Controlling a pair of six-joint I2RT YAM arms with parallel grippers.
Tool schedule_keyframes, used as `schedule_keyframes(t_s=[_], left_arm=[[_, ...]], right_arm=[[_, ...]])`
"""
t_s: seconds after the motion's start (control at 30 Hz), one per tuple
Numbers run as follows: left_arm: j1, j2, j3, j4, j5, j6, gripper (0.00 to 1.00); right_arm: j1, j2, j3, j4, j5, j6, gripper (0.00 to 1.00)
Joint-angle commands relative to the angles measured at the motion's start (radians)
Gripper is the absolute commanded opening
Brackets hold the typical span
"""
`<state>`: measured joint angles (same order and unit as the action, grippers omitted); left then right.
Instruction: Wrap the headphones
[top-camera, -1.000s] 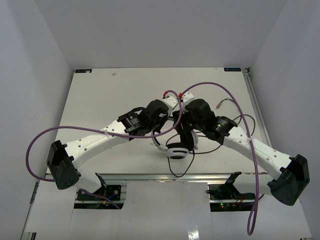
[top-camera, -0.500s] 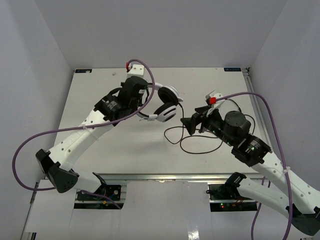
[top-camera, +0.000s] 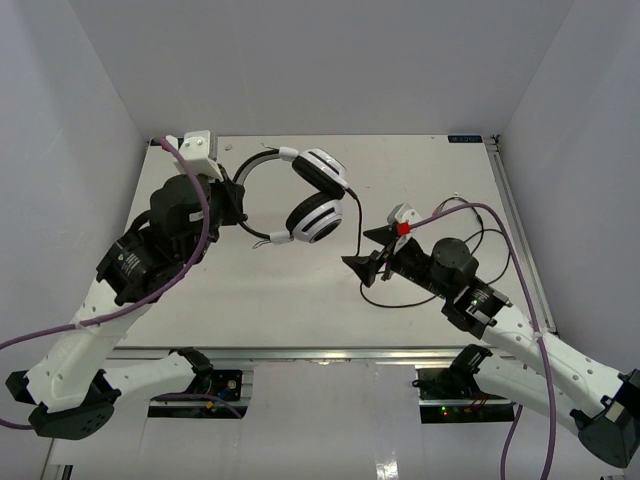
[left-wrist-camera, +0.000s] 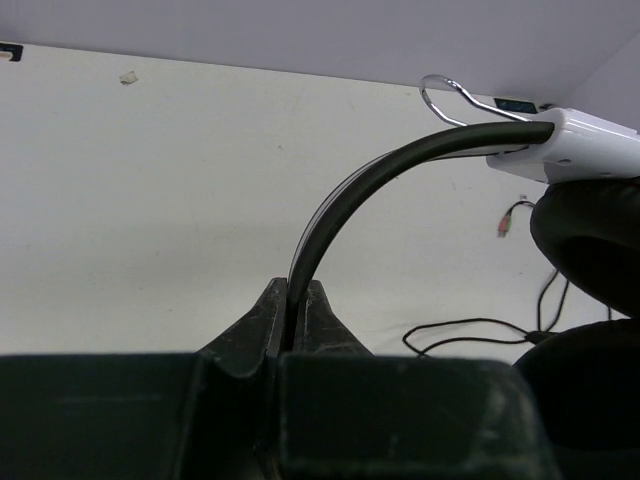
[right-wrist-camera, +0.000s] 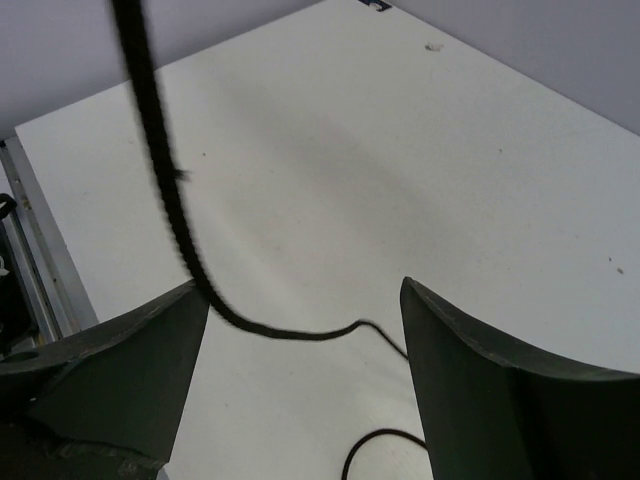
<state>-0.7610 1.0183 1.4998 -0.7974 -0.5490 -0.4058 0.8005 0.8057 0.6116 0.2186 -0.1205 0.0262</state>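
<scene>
The headphones, white with black ear cushions, hang in the air over the back middle of the table. My left gripper is shut on their thin headband, which rises out of the pinched fingertips. The black cord drops from one ear cup to loose loops on the table. My right gripper is open just right of the hanging cord. In the right wrist view the cord runs down beside the left finger, ungripped.
Thick purple arm cables loop around both arms. A small red-tipped wire lies at the back right of the white table. A metal rail runs along the near edge. Walls close in on three sides.
My left arm carried the headphones from the table's middle up and back to the left. My right arm rose a little and its jaws opened. The cord now trails between them.
</scene>
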Motion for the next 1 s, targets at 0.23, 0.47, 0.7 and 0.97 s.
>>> schedule_keyframes(t_s=[0.23, 0.47, 0.7, 0.97], left_arm=[[-0.002, -0.109, -0.052, 0.149, 0.138, -0.134, 0.00], [-0.001, -0.122, -0.038, 0.151, 0.103, -0.139, 0.00], [-0.003, -0.126, -0.043, 0.154, 0.109, -0.156, 0.00], [-0.002, -0.158, -0.067, 0.174, 0.151, -0.176, 0.00]], right_arm=[[0.008, 0.178, -0.110, 0.499, -0.163, -0.065, 0.68], [0.008, 0.227, -0.227, 0.655, -0.233, -0.029, 0.51], [0.008, 0.237, -0.350, 0.775, -0.246, 0.003, 0.45], [0.008, 0.290, -0.371, 0.831, -0.245, -0.002, 0.37]])
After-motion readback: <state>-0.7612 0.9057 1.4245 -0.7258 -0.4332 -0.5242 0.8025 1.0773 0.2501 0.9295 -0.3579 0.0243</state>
